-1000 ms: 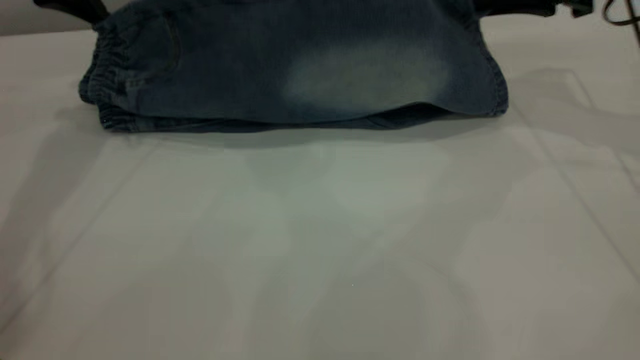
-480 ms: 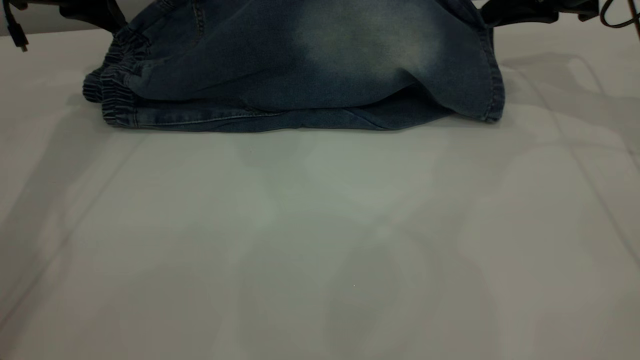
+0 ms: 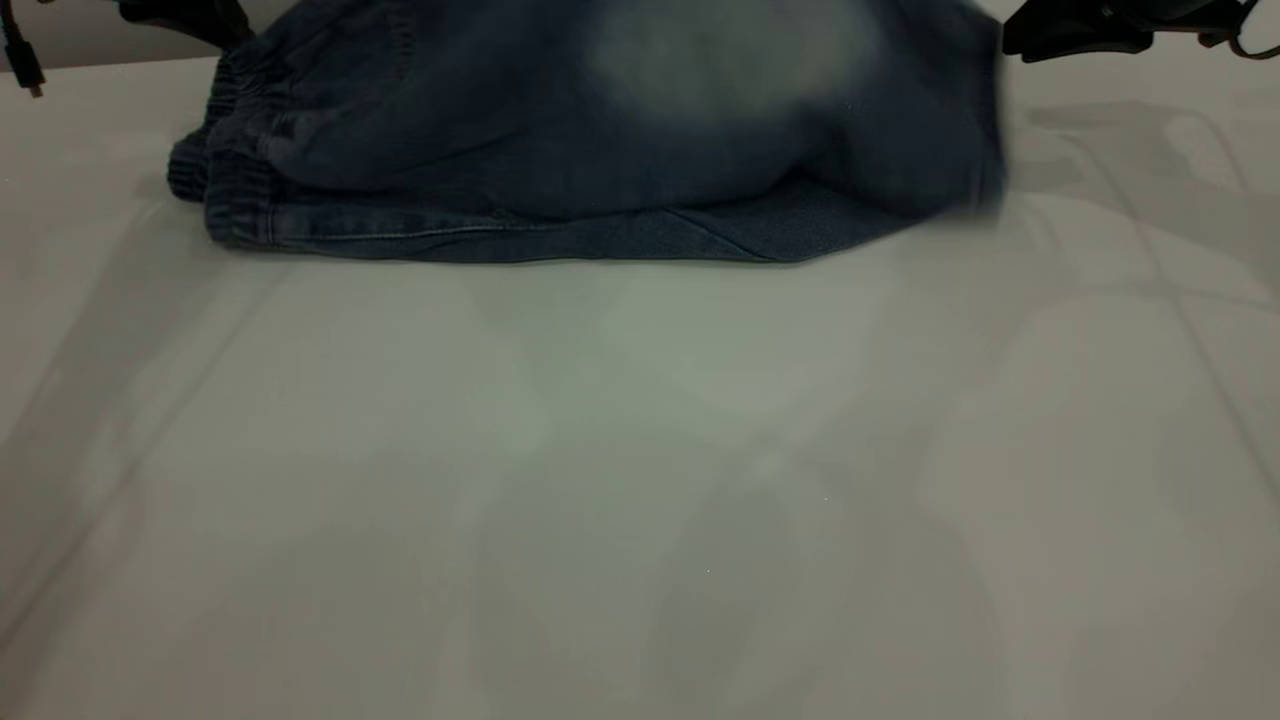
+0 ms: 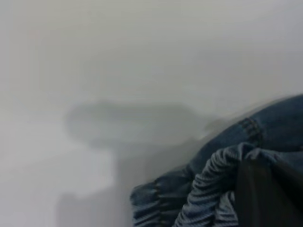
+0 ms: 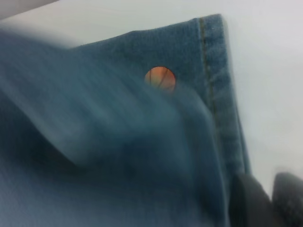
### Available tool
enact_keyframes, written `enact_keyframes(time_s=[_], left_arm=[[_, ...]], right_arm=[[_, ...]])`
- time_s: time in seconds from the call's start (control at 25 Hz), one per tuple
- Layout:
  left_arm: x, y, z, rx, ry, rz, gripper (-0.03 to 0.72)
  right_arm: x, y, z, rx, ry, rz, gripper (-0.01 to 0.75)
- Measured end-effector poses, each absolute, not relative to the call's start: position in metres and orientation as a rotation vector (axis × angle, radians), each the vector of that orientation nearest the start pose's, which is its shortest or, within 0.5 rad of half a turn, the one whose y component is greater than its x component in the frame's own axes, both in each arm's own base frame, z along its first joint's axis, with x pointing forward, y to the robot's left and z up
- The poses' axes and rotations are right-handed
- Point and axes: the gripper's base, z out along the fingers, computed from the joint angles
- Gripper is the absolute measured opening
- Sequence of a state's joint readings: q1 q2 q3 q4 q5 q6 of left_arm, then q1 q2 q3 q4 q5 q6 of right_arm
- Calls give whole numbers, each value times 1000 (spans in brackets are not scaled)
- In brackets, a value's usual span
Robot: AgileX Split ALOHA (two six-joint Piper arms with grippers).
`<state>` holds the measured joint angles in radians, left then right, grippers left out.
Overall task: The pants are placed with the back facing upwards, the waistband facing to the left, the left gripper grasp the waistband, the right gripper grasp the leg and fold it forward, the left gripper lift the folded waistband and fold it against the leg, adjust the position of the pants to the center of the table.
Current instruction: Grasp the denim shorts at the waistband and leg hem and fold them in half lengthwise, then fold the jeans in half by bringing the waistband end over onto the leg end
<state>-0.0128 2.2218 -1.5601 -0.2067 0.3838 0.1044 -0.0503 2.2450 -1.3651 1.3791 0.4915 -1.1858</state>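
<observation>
At far left, the left gripper [image 3: 185,18] sits at the table's back edge, clenched, by my read of its wrist camera, on the bunched waistband [image 3: 235,180]. A thin black cable [image 3: 20,55] hangs just beside it.

The pants [image 3: 600,190] lie along the far side of the table [image 3: 640,480]. The leg [image 3: 730,60] with the pale oval is raised over the lower layer, whose front edge rests flat on the surface. In the right wrist view the orange basketball patch [image 5: 160,78] shows on that lower layer, near its stitched hem.

At far right, the right gripper [image 3: 1070,30] hovers at the leg's hem edge. Whether it grips the hem or has let go I cannot tell.

My worry is an uneven fold. If one end drops first, the upper leg may land skewed and leave the hems out of line. The waistband's bunched elastic could also slip out of a shallow pinch. The dangling cable might snag the denim.

There is wide open room toward the camera and little behind the pants. I would bring any move forward.
</observation>
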Motion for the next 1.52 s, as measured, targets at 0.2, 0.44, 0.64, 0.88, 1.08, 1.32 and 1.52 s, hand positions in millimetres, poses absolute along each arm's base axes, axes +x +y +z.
enact_keyframes(time_s=[0.2,0.44,0.64,0.88,1.08,1.32,1.52], left_arm=[[477,-13,132,-6,2522,-120,134],[477,-13,133,-8,2517,-120,365],[478,-13,147,-10,2475,-118,486],[470,-9,177,-48,2522,-156,501],[457,14,182,-92,2641,-159,503],[447,32,160,-138,2797,-177,503],[454,32,132,-145,2809,-174,503]], right_arm=[[449,22,94,46,2431,673,267],[449,23,95,50,2429,704,440],[448,27,97,28,2426,749,456],[453,30,114,-9,2387,804,456],[458,30,134,-65,2389,784,456],[469,43,154,-147,2428,713,456],[471,64,163,-225,2489,643,456]])
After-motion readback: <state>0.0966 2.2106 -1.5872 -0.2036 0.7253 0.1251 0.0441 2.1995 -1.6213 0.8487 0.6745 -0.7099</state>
